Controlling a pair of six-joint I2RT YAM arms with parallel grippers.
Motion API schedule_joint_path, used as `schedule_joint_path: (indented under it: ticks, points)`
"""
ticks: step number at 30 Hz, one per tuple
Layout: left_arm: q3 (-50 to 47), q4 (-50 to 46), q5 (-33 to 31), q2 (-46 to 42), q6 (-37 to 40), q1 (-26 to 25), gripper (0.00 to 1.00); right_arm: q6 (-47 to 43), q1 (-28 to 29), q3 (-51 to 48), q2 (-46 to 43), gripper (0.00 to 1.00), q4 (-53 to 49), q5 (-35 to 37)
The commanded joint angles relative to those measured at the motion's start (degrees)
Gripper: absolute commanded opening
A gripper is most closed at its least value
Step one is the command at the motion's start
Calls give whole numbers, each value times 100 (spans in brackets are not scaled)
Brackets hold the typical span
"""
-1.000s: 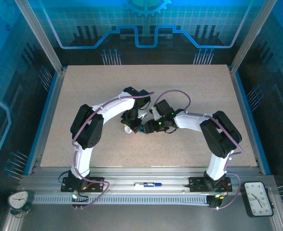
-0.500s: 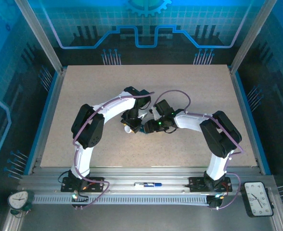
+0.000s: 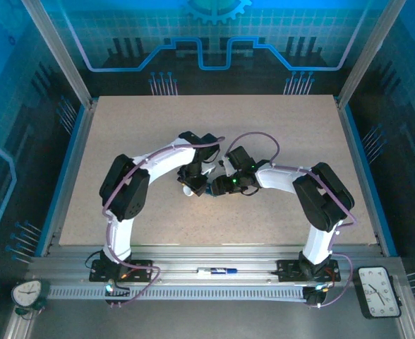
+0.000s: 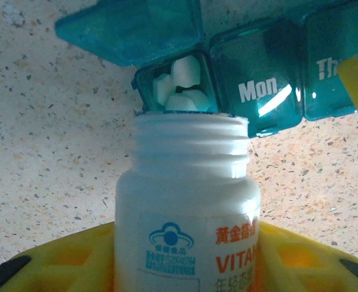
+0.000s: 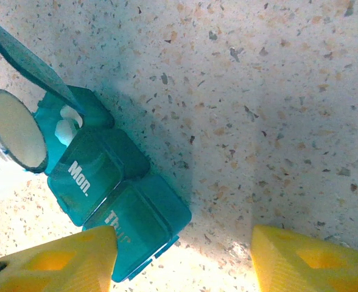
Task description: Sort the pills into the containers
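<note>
Two arms meet mid-tabletop (image 3: 123, 134). The left pincer (image 4: 185, 255) is clamped on a white bottle (image 4: 185, 182), mouth over the pill box's (image 4: 264, 73) open end cell, white pills (image 4: 182, 76) inside. The right pincer (image 5: 182, 243) has fingers apart, box's far end just beside one.

White arms (image 3: 121, 236), yellow fingers (image 5: 45, 261)

surface: speckled beige table (image 3: 278, 120) | on it: teal pill box (image 5: 100, 182), one end lid open, white pills (image 4: 182, 76) inside
</note>
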Motion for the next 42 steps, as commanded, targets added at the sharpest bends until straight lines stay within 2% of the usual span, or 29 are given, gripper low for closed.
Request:
schedule_joint_path:
  ticks: [1, 11, 21, 31, 42]
  points:
    - [-276, 366, 16, -478, -181, -14, 0, 39, 55, -35, 223, 61, 67, 6]
    - [-1212, 1388, 229, -1309, -412, 41, 0, 75, 39, -23, 260, 61, 70, 24]
    - [-2451, 2991, 640, -2334, -611, 36, 0, 118, 9, 0, 183, 61, 44, 15]
    - [-3280, 4710, 503, -3444, -651, 40, 0, 175, -132, 272, -165, 61, -157, -108]
    - [-3678, 6254, 251, -4221, -236, 36, 0, 268, -567, 567, -865, 62, -533, -183]
